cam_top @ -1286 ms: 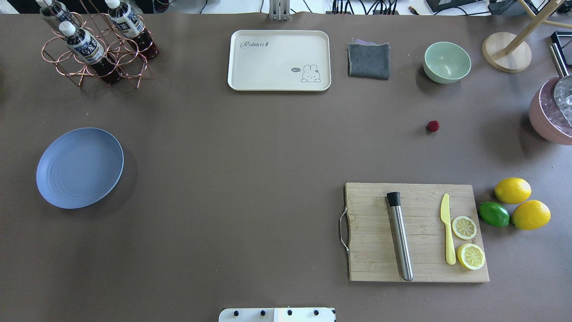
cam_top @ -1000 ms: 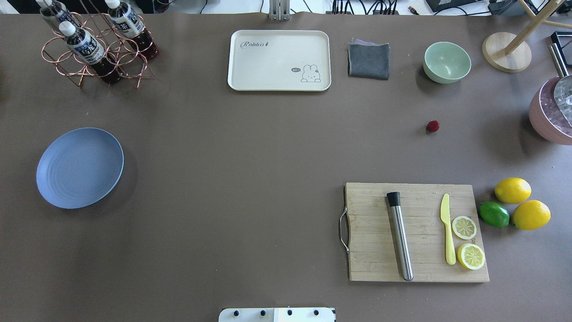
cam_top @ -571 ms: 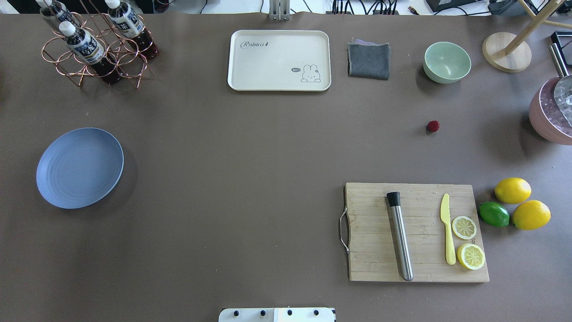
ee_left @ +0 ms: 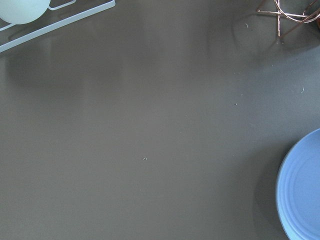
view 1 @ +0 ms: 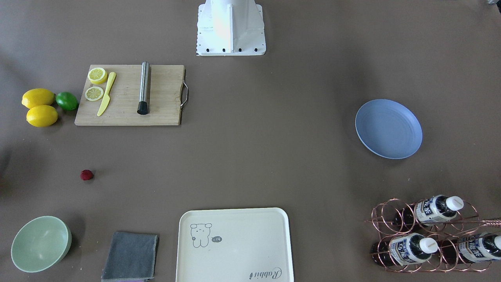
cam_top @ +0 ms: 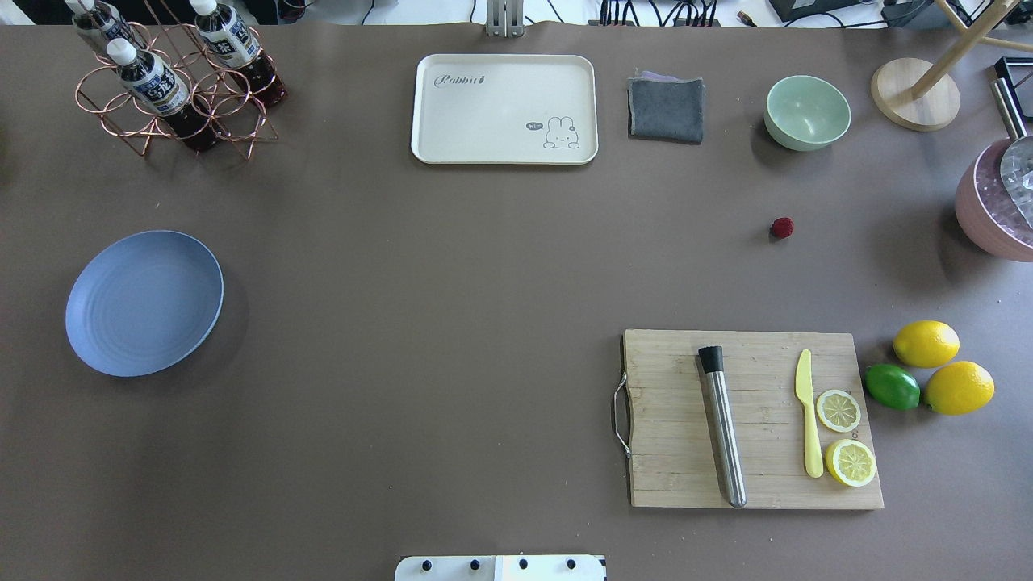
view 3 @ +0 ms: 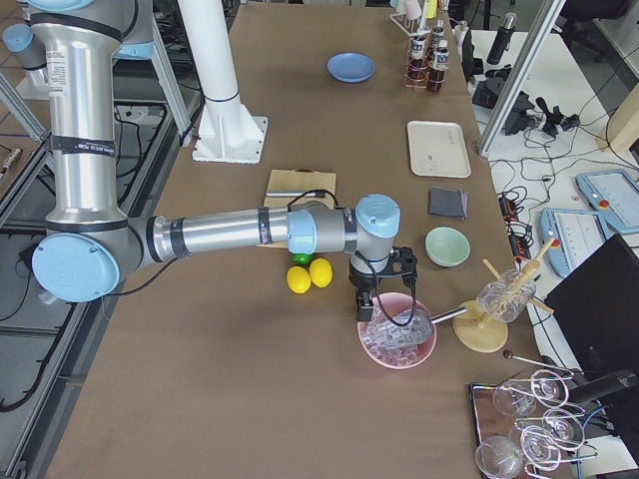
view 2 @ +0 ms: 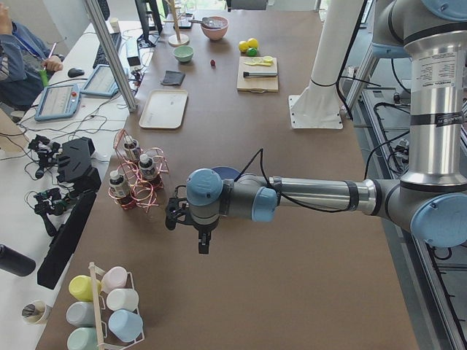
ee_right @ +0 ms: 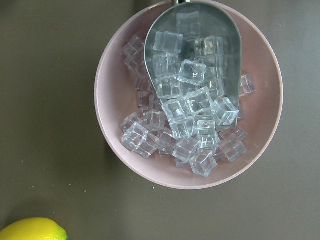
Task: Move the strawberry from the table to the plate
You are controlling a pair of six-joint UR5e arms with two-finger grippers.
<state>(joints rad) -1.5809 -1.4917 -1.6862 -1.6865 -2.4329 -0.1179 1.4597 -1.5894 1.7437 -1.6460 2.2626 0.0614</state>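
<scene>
Strawberry [cam_top: 781, 227] sits by itself on the bare table [cam_top: 452, 266], over on the robot's right half. It's between the wooden cutting board [cam_top: 750, 420] closer to the base and the pale green bowl [cam_top: 807, 111] farther out, and it touches neither. Nothing has hold of it.

As for the right gripper [view 3: 365, 307], it only turns up in the side view, so there's honestly no telling how far open it is, but it hasn't got anything. It hangs pointing down right over the pink bowl [view 3: 397, 344], out past the lemons and well apart from the strawberry. The right arm reaches out low and nearly level, wrist bent down. Its wrist camera looks straight into that bowl: a pile of ice cubes [ee_right: 150, 135], a metal scoop [ee_right: 195, 40] lying in them, and a bit of lemon [ee_right: 32, 231] in the corner.

Same deal with the left gripper [view 2: 203, 244]: side view only, so can't tell if it's open or closed. It points down at the table just beside the plate [cam_top: 144, 303], with the left arm stretched out level across the table. Its wrist camera shows mostly bare table, with the plate's rim at lower right. The plate is on the robot's left half, well apart from the strawberry.
</scene>
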